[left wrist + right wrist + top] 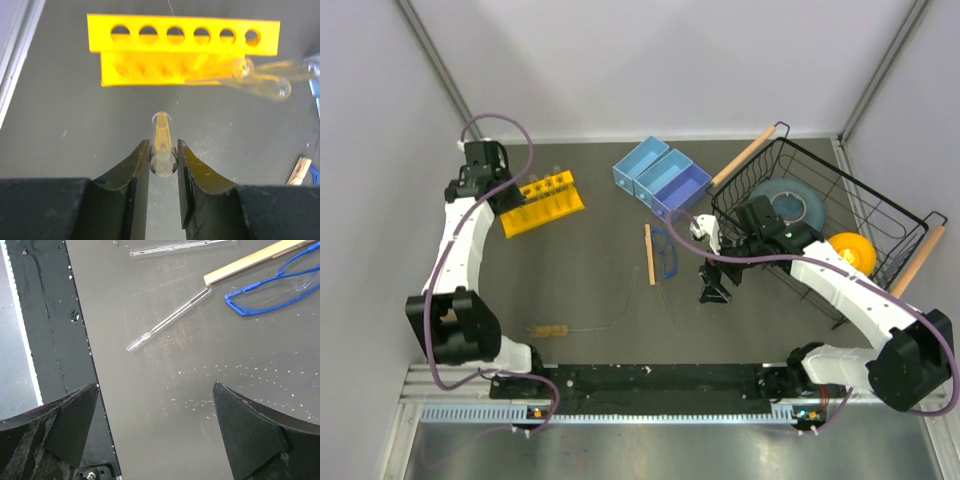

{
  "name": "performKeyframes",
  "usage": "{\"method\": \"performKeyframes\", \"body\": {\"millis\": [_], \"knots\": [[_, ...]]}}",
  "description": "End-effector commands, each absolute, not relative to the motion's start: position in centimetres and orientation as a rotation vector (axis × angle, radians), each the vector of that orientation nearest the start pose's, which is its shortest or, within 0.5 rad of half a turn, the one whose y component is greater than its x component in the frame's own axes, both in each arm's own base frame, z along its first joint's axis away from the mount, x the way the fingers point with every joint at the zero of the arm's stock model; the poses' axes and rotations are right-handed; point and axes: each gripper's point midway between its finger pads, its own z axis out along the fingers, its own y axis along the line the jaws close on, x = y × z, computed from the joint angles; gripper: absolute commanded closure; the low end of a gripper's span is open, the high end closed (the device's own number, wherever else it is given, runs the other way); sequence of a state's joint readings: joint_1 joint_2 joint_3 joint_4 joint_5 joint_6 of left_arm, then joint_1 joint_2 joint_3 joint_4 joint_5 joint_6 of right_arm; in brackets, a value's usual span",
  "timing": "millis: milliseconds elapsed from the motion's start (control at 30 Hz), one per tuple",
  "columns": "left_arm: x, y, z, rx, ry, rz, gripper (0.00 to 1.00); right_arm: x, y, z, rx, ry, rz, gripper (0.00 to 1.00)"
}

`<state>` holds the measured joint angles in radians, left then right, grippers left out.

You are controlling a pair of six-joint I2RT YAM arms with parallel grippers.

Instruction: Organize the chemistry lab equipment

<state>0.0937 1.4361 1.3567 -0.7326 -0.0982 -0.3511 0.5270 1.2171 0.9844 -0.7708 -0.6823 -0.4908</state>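
- Grey matte tabletop [590, 270] is seen overhead.
- Left gripper [163, 150] is shown clamped on a round-bottomed glass tube [161, 131] by the yellow rack [182, 35].
- Right gripper [154, 386] is spread empty over a slender tube [170, 319].

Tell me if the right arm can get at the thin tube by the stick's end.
Probably yes: the tube lies uncovered just ahead of the arm and its open jaws; only the end of the stick is close.

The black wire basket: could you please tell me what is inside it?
A grey-blue plate and a yellow bowl; the right arm covers part of the basket floor.
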Motion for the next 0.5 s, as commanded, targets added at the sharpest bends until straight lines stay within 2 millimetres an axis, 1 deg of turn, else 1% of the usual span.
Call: {"method": "performKeyframes", "body": {"millis": [0,33,67,100,133,200,267,300,467], "knots": [[40.9,6.1,22.7,-0.585,2.232,0.019,0.92,18.3,22.2,16.5,-1.426,1.949,0.917,0.01],[41.6,6.2,23.4,-0.586,2.217,0.007,0.92,18.3,22.2,16.6,-1.427,1.948,0.92,0.01],[42.0,6.4,23.2,-0.592,2.222,-0.003,0.92,18.3,22.2,16.6,-1.425,1.95,0.92,0.01],[42.6,6.4,22.4,-0.594,2.244,-0.013,0.92,18.3,22.2,16.5,-1.425,1.951,0.92,0.01],[43.1,6.3,22.6,-0.59,2.24,-0.032,0.92,18.3,22.2,16.4,-1.424,1.955,0.921,0.01],[43.7,6.3,22.0,-0.592,2.255,-0.041,0.92,18.3,22.1,16.3,-1.424,1.96,0.918,0.01],[44.2,6.1,21.8,-0.588,2.259,-0.062,0.92,18.2,22.1,16.3,-1.426,1.96,0.921,0.01],[44.5,6.0,21.4,-0.586,2.269,-0.07,0.92,18.2,22.1,16.2,-1.425,1.963,0.923,0.01],[45.3,6.2,20.3,-0.587,2.293,-0.075,0.91,18.4,22.3,16.1,-1.422,1.974,0.934,0.01]]}}
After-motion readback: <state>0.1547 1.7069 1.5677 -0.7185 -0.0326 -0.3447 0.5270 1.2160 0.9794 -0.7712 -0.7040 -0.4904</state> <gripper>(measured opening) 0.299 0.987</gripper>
